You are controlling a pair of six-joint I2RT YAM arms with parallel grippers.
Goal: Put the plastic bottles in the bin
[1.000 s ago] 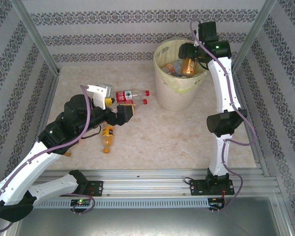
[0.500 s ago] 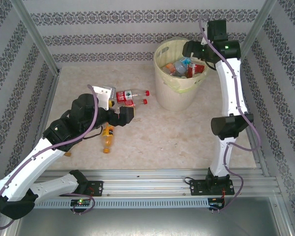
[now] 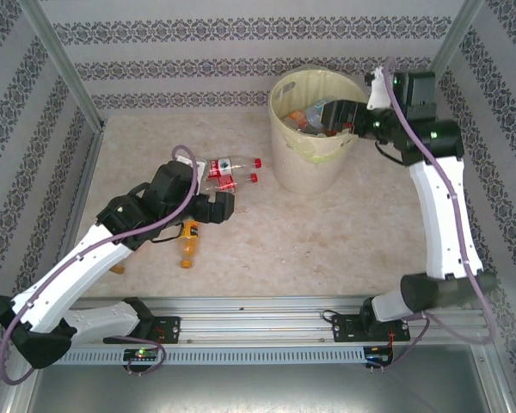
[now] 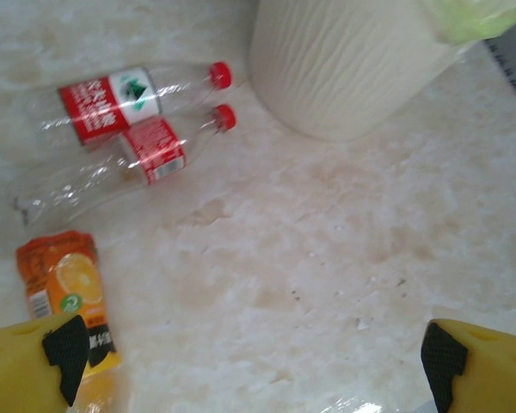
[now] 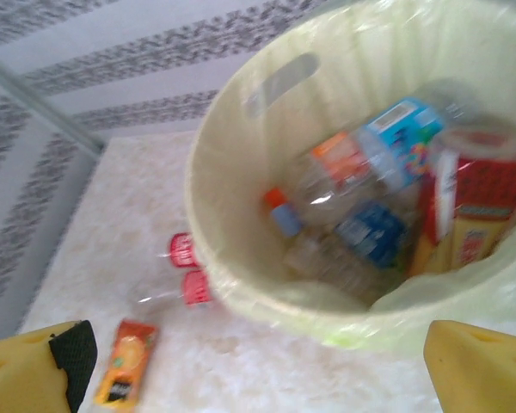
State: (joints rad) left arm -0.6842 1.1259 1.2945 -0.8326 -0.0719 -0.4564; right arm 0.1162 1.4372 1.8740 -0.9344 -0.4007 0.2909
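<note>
Bin (image 3: 310,168): far edge of surface (image 3: 327,249), right of centre, several plastic bottles (image 5: 374,231) inside | loose on surface: two red-capped bottles (image 4: 112,99), two orange bottles (image 4: 64,284) | left pincer (image 4: 251,360), right pincer (image 5: 258,366): both spread wide, empty

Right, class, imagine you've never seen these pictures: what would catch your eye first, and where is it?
The large round pale-yellow plastic bin at the table's far right stands out, a jumble of blue-, orange- and red-labelled bottles inside and the right arm's open tool above its rim. Left of it lie two clear plastic bottles with red labels and caps, side by side, and an orange-labelled bottle nearer the left arm's open tool.
</note>
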